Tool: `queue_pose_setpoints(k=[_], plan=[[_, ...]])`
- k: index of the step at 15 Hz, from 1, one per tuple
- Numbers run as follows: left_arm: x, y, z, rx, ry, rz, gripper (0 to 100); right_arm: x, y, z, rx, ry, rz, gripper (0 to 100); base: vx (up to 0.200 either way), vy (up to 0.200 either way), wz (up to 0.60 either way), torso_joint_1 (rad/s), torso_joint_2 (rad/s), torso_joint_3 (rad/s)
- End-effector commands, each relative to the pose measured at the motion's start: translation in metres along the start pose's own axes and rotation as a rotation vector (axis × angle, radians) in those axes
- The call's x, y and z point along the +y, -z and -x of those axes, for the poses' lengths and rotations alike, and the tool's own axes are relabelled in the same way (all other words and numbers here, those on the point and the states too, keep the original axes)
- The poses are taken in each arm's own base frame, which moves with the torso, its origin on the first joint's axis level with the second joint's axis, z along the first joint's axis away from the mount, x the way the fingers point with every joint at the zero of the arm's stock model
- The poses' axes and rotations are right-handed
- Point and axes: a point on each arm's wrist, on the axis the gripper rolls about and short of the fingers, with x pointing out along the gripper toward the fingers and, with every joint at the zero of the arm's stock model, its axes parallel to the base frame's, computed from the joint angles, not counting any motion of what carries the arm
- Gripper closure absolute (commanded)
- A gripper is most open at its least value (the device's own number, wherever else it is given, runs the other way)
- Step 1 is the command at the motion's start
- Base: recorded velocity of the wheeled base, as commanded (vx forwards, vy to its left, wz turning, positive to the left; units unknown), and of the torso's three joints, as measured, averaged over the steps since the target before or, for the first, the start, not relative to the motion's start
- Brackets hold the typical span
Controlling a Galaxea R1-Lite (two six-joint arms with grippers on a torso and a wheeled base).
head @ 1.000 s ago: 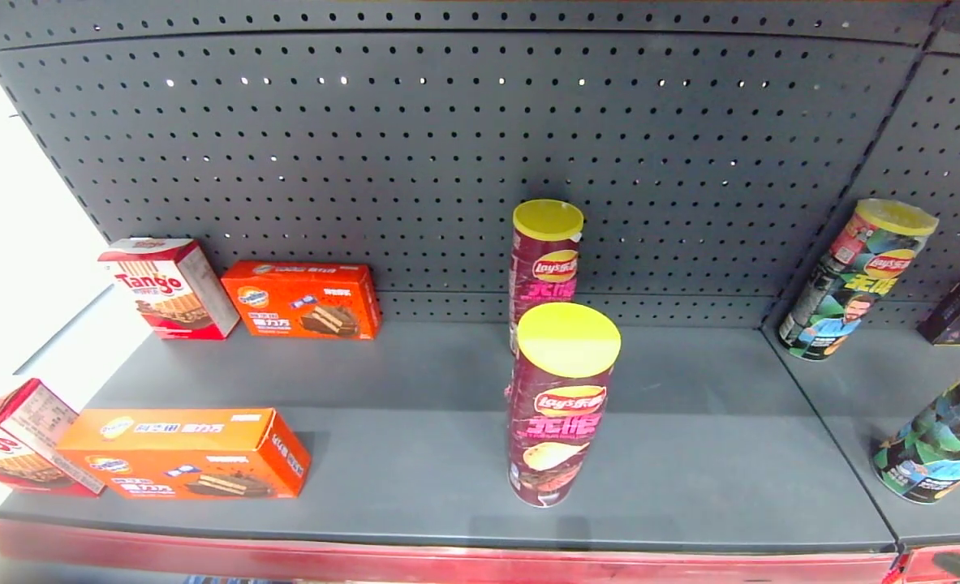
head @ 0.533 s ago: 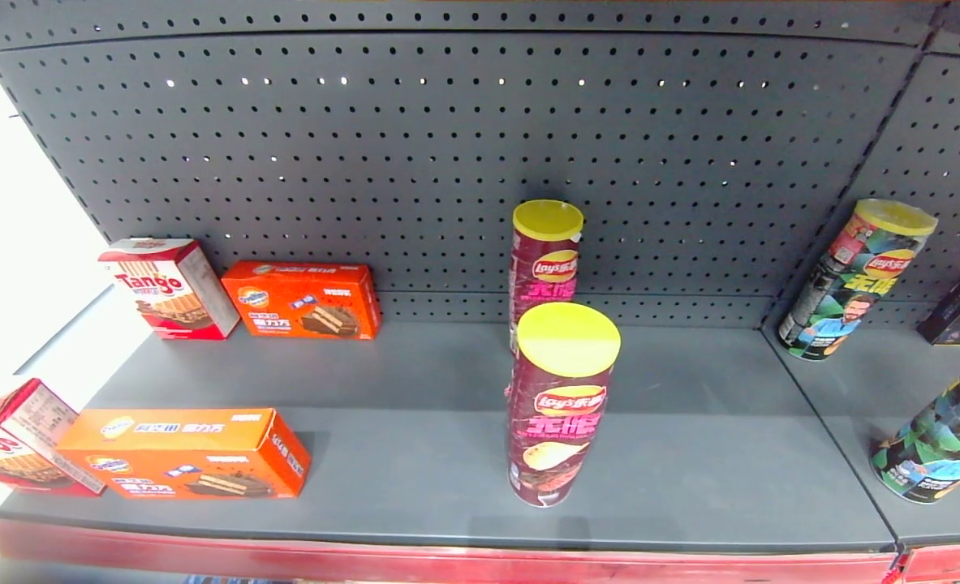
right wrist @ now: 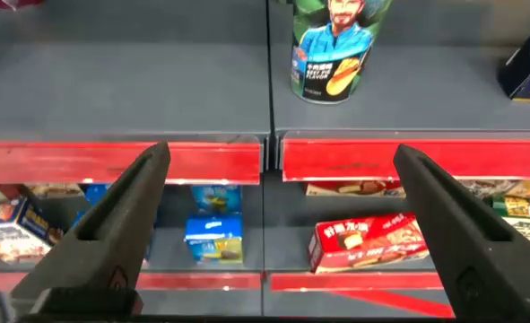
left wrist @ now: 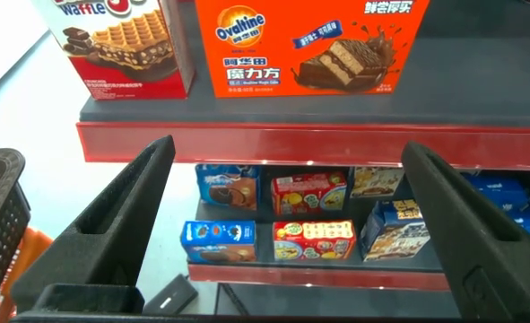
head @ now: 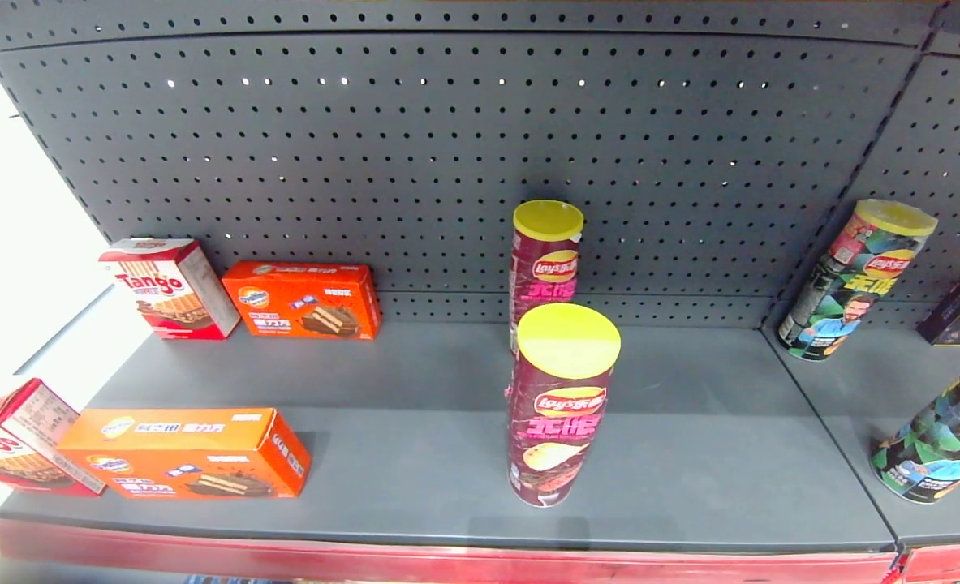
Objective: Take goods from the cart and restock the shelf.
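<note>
Print stands on the packs before me. The front maroon chip can [head: 559, 422] and the rear maroon chip can [head: 544, 268] each carry a round red-and-yellow logo with pink characters below it — the same logo marks the green chip can [head: 845, 292]. The rear wafer box [head: 170, 288] bears large red lettering. From my left wrist, the front orange biscuit box [left wrist: 314, 45] shows an oval logo, big white characters and smaller ones at one corner.

On the shelf [head: 690, 454] we list: front can [head: 561, 405]; rear can [head: 546, 255] at its 12 o'clock; near cake box [head: 187, 454] at 9; far cake box [head: 301, 298] at 10; near wafer box [head: 17, 438] and far wafer box [head: 170, 285] left of these; far side can [head: 857, 280] at 2; near side can [head: 938, 442] at 3.
</note>
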Motion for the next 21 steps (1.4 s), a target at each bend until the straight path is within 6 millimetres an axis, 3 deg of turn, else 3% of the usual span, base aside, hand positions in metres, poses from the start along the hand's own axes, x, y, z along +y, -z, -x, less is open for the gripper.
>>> queue_pose_setpoints(k=[1,21], plan=[[0.0000,0.0002,0.0000,0.000,-0.002,0.000,0,0.0000,0.0009,0.0012,-0.016,0.005,-0.003,0,0.000,0.000,0.00,0.000,0.00,0.000],[-0.0007,0.0002,0.0001,-0.011,0.021,0.003,0,0.0002,0.0010,0.0013,-0.017,-0.007,0.002,0,-0.020,-0.010,0.00,0.000,0.00,0.000]])
